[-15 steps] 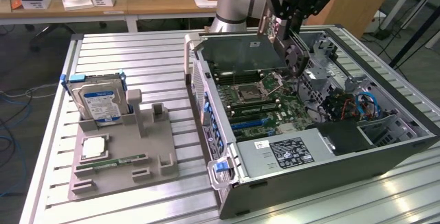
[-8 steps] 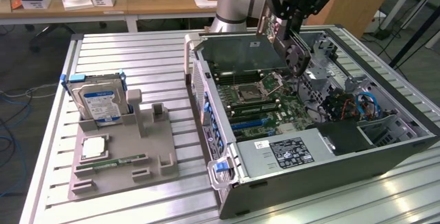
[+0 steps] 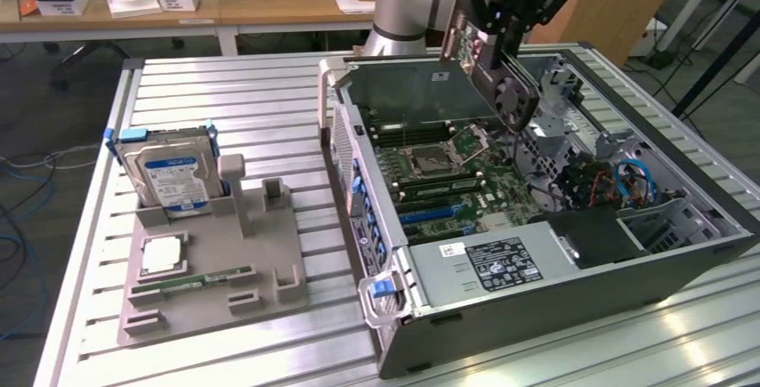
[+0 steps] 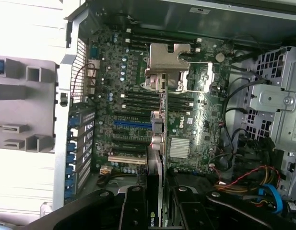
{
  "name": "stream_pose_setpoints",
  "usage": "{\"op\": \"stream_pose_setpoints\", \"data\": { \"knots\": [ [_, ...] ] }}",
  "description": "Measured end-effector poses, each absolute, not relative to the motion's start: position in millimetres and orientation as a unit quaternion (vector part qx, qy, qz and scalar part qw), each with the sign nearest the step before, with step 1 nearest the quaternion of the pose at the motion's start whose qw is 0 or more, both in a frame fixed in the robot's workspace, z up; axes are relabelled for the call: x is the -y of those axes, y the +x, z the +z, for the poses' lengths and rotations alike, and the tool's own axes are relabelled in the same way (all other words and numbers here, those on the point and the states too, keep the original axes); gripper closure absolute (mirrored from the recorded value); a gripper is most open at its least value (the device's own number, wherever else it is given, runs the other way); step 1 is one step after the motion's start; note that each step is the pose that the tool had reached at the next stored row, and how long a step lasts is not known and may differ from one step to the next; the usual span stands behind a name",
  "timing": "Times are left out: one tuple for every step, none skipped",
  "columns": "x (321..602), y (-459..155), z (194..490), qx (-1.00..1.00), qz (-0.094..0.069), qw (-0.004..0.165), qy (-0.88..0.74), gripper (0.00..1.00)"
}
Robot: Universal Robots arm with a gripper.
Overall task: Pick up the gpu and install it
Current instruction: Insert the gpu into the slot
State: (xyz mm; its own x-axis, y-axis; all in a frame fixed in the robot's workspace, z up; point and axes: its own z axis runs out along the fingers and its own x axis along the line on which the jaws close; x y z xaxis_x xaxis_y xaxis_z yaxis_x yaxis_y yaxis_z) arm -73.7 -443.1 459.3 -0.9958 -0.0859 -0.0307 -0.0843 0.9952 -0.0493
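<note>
Exterior view, left side: grey parts fixture (image 3: 214, 307) resting on the slatted aluminium table (image 3: 238, 93). Hard drive (image 3: 173, 178) stood upright in a rear pocket. Memory stick (image 3: 196, 281) stood on its long edge in a narrow groove. Square processor (image 3: 163, 255) laid in a shallow recess. Pockets apparently shaped to present each part in a fixed pose for grasping from above.

Centre: computer case (image 3: 356, 182) laid on its side with the side panel off, turning the motherboard (image 3: 451, 173) upward, presumably to permit insertion of cards straight down. Power supply (image 3: 499, 262) at the near end of the case.

Above the case: gripper (image 3: 489, 44) clenched on the gpu (image 3: 513, 102), pinching the upper part of the card from both faces. Card hanging on edge, black fan on the face turned toward the camera, lower edge over the motherboard and apparently clear of it; not yet seated. Edge-down hold judged necessary for presenting the connector edge to a slot.

Wrist view: gpu (image 4: 157, 158) seen edge-on between the fingers (image 4: 133, 211), lying over the expansion-slot area, near the blue slot (image 4: 131, 123). Alignment with any one slot not determinable. Processor socket (image 4: 167, 60) beyond the far end of the card.

Exterior view's right: blue cables (image 3: 635, 178) inside the case, apart from the card.
</note>
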Motion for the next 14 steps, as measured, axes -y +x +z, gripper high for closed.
{"op": "stream_pose_setpoints", "data": {
  "knots": [
    [443.0, -73.7, 459.3, -0.999, -0.024, 0.017, -0.046, 0.74],
    [443.0, -73.7, 459.3, -0.998, -0.024, 0.017, -0.049, 0.74],
    [443.0, -73.7, 459.3, -0.998, -0.024, 0.017, -0.051, 0.74],
    [443.0, -73.7, 459.3, -0.998, -0.024, 0.017, -0.054, 0.74],
    [443.1, -73.7, 459.3, -0.998, -0.024, 0.017, -0.057, 0.74],
    [443.1, -73.7, 459.3, -0.998, -0.024, 0.017, -0.060, 0.74],
    [443.1, -73.7, 459.3, -0.998, -0.024, 0.017, -0.063, 0.74],
    [443.1, -73.7, 459.3, -0.997, -0.024, 0.017, -0.066, 0.74],
    [443.0, -73.7, 459.3, -0.997, -0.023, 0.017, -0.069, 0.74],
    [443.1, -73.7, 459.3, -0.997, -0.023, 0.017, -0.072, 0.74],
    [443.1, -73.7, 459.3, -0.997, -0.023, 0.017, -0.075, 0.74],
    [443.0, -73.7, 459.3, -0.997, -0.023, 0.017, -0.077, 0.74],
    [443.0, -73.7, 459.3, -0.996, -0.023, 0.017, -0.080, 0.74],
    [443.1, -73.7, 459.3, -0.996, -0.023, 0.017, -0.082, 0.74]
  ]
}}
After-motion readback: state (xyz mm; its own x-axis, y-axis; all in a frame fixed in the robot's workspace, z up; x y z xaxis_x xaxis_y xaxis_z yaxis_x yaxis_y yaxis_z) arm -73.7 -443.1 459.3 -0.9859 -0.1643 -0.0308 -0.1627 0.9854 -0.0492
